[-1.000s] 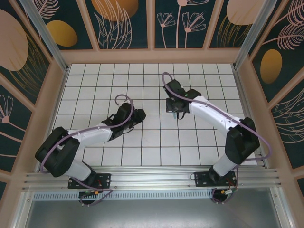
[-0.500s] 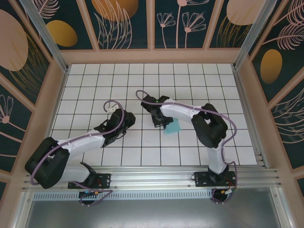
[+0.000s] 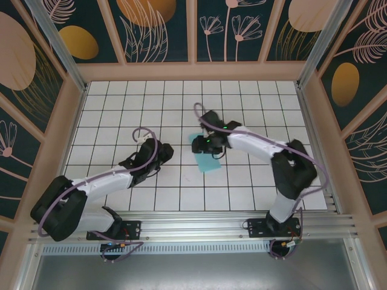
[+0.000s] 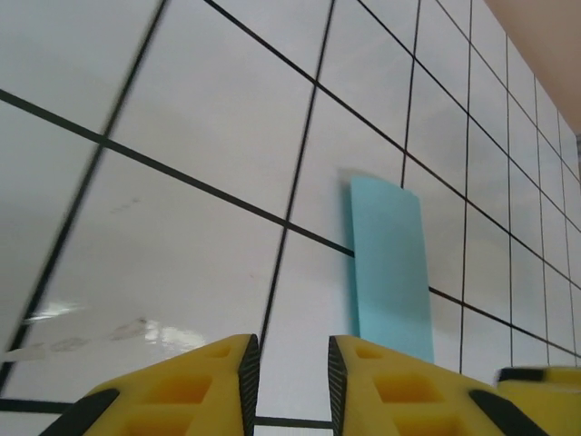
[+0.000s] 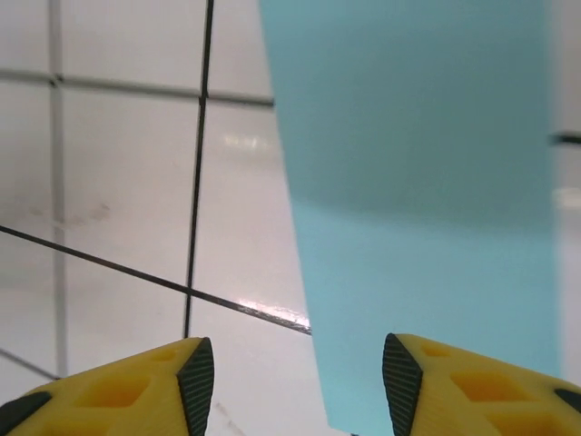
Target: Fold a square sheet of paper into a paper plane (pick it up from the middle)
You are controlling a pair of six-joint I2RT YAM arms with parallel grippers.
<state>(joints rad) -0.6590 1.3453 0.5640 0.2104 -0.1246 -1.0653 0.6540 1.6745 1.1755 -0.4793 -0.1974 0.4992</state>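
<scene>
The light-turquoise sheet of paper (image 3: 208,162) lies flat on the white grid table as a narrow rectangle, about one tile wide and two long. My right gripper (image 3: 210,144) hovers over its far end, jaws wide open with nothing between them. In the right wrist view the paper (image 5: 418,182) runs up from between the fingertips, with the right gripper (image 5: 300,386) straddling its left edge. My left gripper (image 3: 162,151) sits about two tiles to the left of the sheet. In the left wrist view the left gripper (image 4: 287,381) is slightly open and empty, with the paper (image 4: 390,263) ahead to the right.
The table (image 3: 121,109) is white tiles with black grid lines, walled by a peach frame (image 3: 193,71) and patterned panels. An aluminium rail (image 3: 193,232) runs along the near edge. A yellow fingertip (image 4: 545,386) shows at the lower right of the left wrist view.
The right arm swung left, then back right, and the paper came into view and now lies slightly further left under its gripper. The left arm drew back to the left.
</scene>
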